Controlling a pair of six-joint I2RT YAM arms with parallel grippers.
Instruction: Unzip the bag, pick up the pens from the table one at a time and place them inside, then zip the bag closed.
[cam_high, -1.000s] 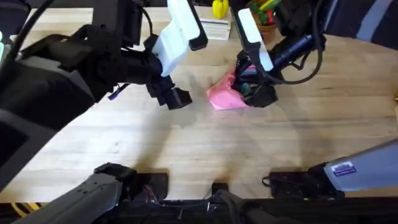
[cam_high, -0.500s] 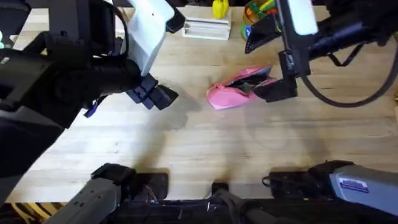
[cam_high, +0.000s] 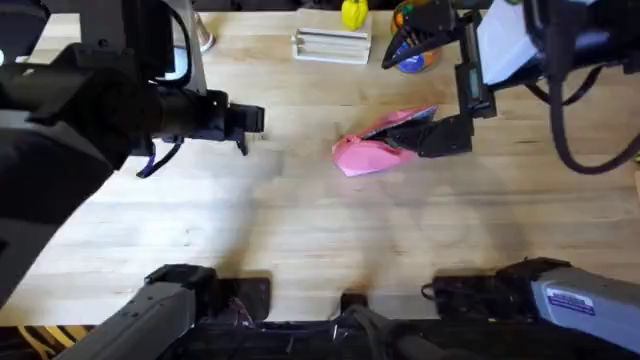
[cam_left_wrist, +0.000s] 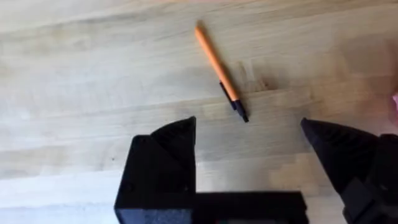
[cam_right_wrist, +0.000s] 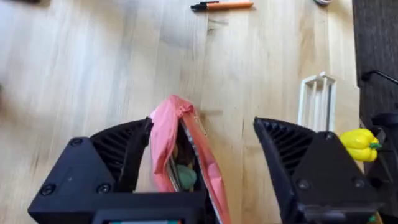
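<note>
Robot lab bench, pale plank table (cam_high: 330, 230), two arm bases, toy props

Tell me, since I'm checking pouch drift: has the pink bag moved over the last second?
No. The bag remains below the white rack, merely flattened.

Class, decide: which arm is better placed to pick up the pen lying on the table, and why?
Probably the left. The left gripper is open with the pen lying loose on the table just ahead, while the right gripper is high above the bag.
</note>
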